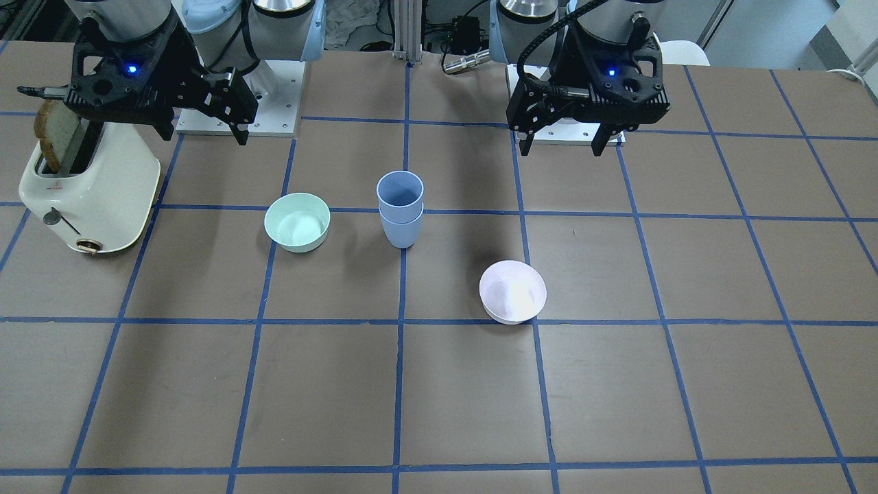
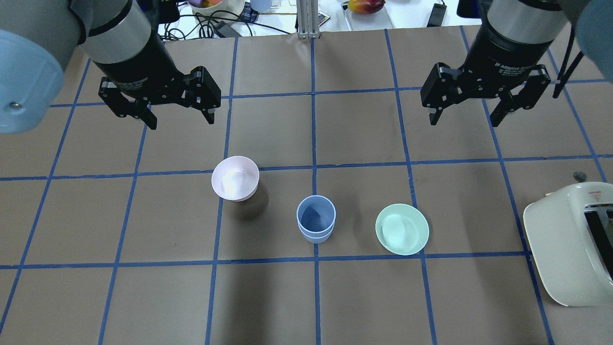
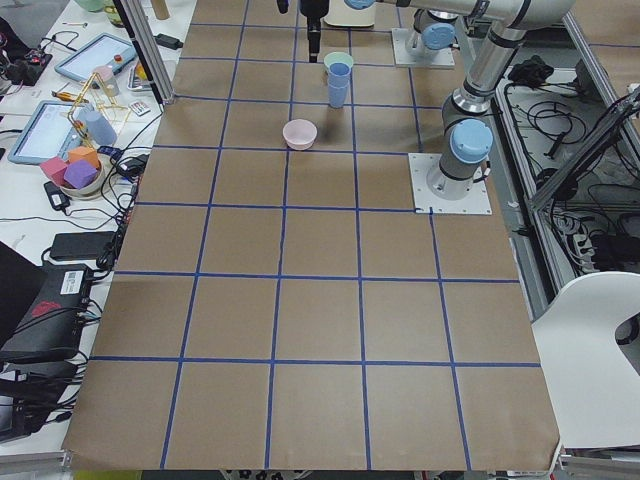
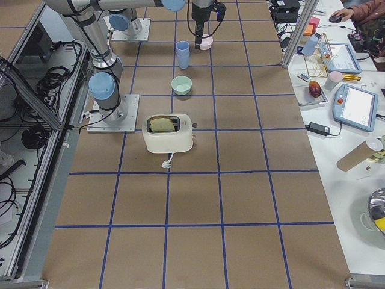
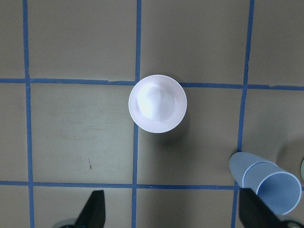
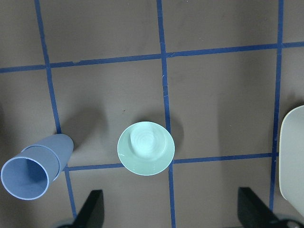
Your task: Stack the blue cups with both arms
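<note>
Pink bowl, matte tapered blue cups nested, left claw splayed, right claw splayed

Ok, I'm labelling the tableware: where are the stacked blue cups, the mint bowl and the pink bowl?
stacked blue cups (image 2: pixel 316 218), overhead view, inside of the top cup.
mint bowl (image 2: pixel 402 229), overhead view, inner bottom.
pink bowl (image 2: pixel 235 178), overhead view, inner bottom.

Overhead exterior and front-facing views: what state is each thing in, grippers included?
blue cups: nested one in the other, upright.
left gripper: open, empty.
right gripper: open, empty.
pink bowl: upright, empty.
mint-green bowl: upright, empty.
toaster: upright, a slice of bread sticking out of its slot.
</note>
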`<state>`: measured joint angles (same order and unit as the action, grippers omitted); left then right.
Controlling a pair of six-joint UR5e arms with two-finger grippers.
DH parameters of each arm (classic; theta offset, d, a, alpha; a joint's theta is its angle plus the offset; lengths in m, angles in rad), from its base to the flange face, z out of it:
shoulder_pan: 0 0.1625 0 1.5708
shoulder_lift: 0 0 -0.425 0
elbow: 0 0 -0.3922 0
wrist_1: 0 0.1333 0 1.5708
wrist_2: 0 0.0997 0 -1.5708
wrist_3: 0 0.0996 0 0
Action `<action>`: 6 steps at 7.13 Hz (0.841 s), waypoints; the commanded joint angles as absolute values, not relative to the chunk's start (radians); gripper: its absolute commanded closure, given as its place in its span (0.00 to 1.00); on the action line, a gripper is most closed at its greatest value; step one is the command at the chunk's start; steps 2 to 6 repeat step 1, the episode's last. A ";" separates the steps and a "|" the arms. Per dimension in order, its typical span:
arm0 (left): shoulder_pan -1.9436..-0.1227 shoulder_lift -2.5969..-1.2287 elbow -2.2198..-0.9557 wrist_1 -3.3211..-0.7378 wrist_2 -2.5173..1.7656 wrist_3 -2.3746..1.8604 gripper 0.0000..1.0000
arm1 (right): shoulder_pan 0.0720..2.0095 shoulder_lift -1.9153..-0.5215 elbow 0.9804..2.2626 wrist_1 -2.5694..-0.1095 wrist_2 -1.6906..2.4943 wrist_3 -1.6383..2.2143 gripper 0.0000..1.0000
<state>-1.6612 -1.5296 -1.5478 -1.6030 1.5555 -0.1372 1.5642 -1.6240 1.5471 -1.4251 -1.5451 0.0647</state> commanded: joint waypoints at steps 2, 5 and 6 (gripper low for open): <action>-1.661 -1.531 -1.548 -1.603 1.555 -0.141 0.00 | 1.565 -1.623 1.548 -1.427 -1.549 0.064 0.00; -1.661 -1.531 -1.548 -1.603 1.555 -0.141 0.00 | 1.565 -1.623 1.548 -1.427 -1.549 0.064 0.00; -1.661 -1.531 -1.548 -1.603 1.555 -0.141 0.00 | 1.565 -1.623 1.548 -1.427 -1.549 0.064 0.00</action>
